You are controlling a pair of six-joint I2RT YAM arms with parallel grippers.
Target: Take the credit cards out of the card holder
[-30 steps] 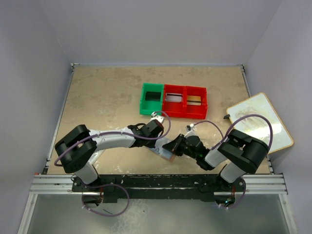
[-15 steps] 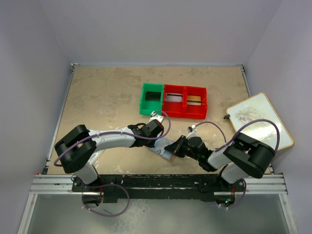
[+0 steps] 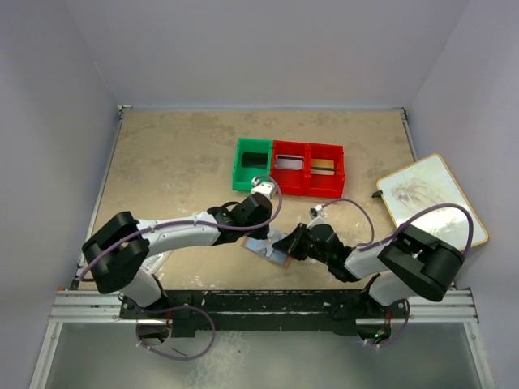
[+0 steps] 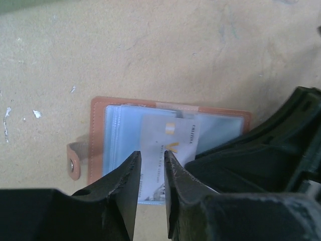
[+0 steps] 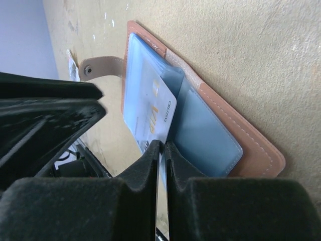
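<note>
My left tool (image 4: 152, 153) slightly parted, wider than a second ago, empty above the card (image 4: 168, 145), my right tool (image 5: 161, 143) pinched on that card, card holder (image 4: 125, 135) open on the tabletop (image 4: 150, 50) between them

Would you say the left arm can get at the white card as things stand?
Probably yes: the left end effector hovers open over the white card, whose end juts uncovered from the card holder.

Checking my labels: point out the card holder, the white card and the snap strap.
card holder (image 4: 118, 145), left wrist view, blue-grey lining.
white card (image 4: 175, 135), left wrist view, printed face.
snap strap (image 4: 75, 153), left wrist view, tab above stud.
</note>
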